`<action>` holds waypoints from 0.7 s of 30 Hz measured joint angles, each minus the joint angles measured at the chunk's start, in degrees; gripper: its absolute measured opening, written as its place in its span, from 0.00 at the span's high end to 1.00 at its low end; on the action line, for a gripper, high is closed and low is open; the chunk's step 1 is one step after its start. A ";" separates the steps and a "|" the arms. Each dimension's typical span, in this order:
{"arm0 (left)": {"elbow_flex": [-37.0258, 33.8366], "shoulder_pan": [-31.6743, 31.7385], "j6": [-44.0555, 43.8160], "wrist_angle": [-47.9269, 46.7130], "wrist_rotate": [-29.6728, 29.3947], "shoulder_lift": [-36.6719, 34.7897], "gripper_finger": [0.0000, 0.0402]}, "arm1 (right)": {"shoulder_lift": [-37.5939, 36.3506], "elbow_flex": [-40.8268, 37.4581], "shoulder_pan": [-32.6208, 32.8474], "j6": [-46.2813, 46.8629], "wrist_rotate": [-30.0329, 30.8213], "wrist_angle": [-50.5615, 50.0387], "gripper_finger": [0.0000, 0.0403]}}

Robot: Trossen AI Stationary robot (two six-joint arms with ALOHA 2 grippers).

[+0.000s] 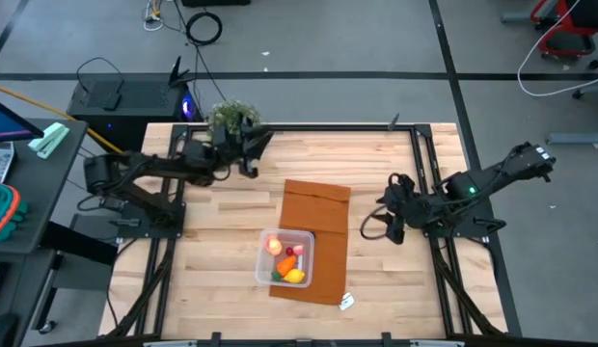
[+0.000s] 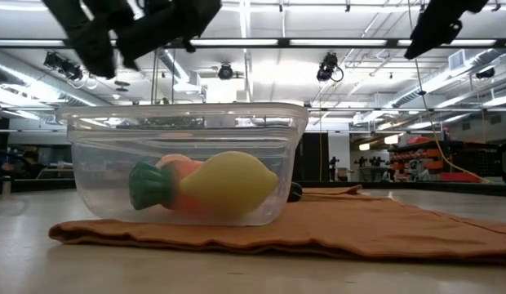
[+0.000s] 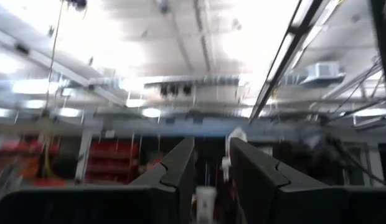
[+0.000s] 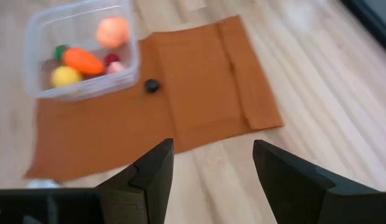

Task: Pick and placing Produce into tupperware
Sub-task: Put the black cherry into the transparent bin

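Note:
The clear tupperware (image 1: 285,257) stands on the brown-orange mat (image 1: 313,207). Inside lie the peach-like fruit (image 1: 274,245), the orange carrot (image 1: 286,264), the yellow lemon (image 1: 295,277) and a small red piece (image 1: 299,252). The low view shows the lemon (image 2: 228,184) and the carrot's green top (image 2: 151,186) against the near wall. My right gripper (image 1: 391,229) is open to the right of the mat, above the table; its wrist view shows the tupperware (image 4: 81,53) farther off. My left gripper (image 1: 253,146) is near the table's far edge beside the potted plant, its fingers a narrow gap apart (image 3: 211,168) and pointing out into the room.
A bushy potted plant (image 1: 230,118) stands at the far edge by the left gripper. A small dark thing (image 4: 152,85) lies on the mat beside the tupperware. A small white scrap (image 1: 346,302) lies at the mat's near right corner. Bare wood shows left of the mat.

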 joint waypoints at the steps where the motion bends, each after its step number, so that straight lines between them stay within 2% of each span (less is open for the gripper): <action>1: -1.86 -0.08 -0.21 -0.46 -0.43 -0.93 0.73 | 0.31 0.00 -1.31 -0.88 -0.06 0.06 0.53; 5: -7.08 -0.54 -1.41 -1.15 -1.74 -2.89 0.73 | 2.64 0.00 -7.86 -6.19 -3.45 3.65 0.53; 12: -9.67 -2.41 -2.71 -4.49 -2.36 -2.88 0.73 | 10.87 0.00 -18.67 -16.55 -16.21 16.18 0.53; 21: -12.61 -4.30 -2.19 -7.92 -1.20 -2.87 0.72 | 24.89 0.00 -21.01 -21.11 -19.73 21.77 0.53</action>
